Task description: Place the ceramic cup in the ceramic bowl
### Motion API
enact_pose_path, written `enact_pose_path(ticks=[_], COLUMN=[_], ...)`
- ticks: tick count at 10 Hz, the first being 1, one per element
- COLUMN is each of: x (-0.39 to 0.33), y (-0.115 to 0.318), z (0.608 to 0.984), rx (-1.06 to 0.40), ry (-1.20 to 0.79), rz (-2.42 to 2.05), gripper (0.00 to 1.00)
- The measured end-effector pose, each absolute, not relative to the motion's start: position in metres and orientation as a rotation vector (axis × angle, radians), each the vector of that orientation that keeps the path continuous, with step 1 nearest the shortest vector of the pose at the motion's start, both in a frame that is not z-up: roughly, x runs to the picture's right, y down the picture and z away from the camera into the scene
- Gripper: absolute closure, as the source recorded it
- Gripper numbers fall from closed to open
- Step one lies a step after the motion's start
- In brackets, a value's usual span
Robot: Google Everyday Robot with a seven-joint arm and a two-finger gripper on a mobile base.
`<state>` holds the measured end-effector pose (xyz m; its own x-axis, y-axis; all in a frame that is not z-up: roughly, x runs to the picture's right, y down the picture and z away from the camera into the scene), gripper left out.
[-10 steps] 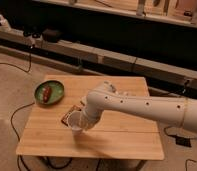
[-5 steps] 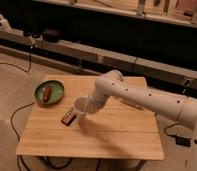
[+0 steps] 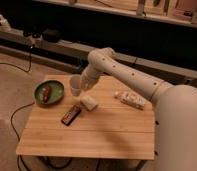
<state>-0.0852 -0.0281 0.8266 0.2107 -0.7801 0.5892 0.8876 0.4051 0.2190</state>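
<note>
The white ceramic cup hangs above the table's far left part, tilted a little. My gripper is shut on the cup's right side. The arm reaches in from the right. The green ceramic bowl sits at the table's left edge, just left of and below the cup. A small reddish-brown item lies inside the bowl.
A flat dark bar lies on the wooden table in front of the cup. A pale squarish object rests beside it, and a light packet lies at the right. Cables trail on the floor at left.
The arm has lifted the cup off the table's middle and carried it back and left toward the bowl. The pale object it covered now shows.
</note>
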Motion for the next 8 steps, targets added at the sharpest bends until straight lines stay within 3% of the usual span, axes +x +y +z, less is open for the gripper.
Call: enact_pose_path(ticks=[4,8], x=[-0.152,-0.186], y=[-0.077,-0.046], z=[0.842,0.893], rx=[-0.050,-0.065], ry=[-0.724,-0.845], rz=[-1.192,-1.169], gripper=[1.00,1.00])
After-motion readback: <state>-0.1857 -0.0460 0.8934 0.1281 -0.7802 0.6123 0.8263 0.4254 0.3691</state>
